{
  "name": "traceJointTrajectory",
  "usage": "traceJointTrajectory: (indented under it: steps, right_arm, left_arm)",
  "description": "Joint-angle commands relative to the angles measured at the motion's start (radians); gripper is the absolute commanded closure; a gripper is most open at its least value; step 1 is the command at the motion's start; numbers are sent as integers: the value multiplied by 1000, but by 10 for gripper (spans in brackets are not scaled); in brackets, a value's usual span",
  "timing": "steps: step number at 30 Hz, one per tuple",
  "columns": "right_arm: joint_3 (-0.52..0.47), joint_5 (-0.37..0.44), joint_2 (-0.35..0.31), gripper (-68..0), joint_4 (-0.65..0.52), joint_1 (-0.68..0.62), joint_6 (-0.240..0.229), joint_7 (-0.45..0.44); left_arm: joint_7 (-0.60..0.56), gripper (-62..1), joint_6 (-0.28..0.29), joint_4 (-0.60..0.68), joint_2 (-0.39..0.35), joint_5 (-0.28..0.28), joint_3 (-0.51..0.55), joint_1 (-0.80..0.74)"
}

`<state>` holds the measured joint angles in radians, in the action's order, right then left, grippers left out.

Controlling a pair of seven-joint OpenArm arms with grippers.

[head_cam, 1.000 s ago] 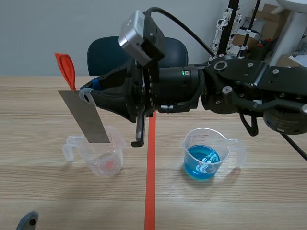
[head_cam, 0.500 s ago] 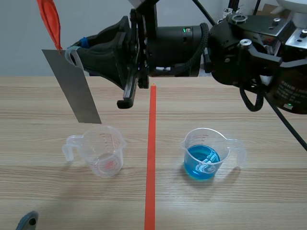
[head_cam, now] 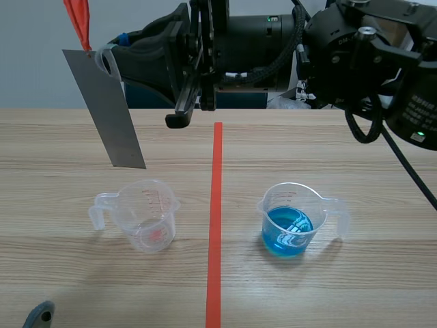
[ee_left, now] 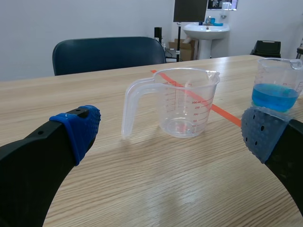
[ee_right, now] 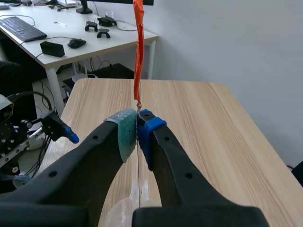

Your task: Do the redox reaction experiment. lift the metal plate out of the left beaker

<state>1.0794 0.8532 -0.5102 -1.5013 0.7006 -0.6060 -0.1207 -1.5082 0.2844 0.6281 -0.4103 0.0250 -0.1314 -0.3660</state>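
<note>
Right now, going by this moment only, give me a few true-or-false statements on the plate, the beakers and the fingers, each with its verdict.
1. The metal plate hangs wholly out of the left beaker. True.
2. The left arm's fingers grip the plate. False: they stand open with nothing between them; the right arm's fingers are shut on the plate.
3. The right beaker holds blue liquid. True.
4. Both beakers stand on one side of the tape line. False: the line runs between them.
</note>
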Motion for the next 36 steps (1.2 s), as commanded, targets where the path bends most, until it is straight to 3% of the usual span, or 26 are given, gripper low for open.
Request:
traceJointTrajectory:
  steps: [1, 11, 36]
  right_arm:
    - [-24, 37, -2, -6, -16, 29, 4, -11]
    - [-27, 79, 1, -6, -18, 29, 3, 3]
    - [-27, 79, 6, -6, -18, 27, 3, 3]
  left_arm:
    - [-46, -623, -2, 8, -6, -6, 5, -2]
    - [-46, -623, -2, 8, -6, -6, 5, -2]
    - [-46, -623, -2, 8, -6, -6, 5, -2]
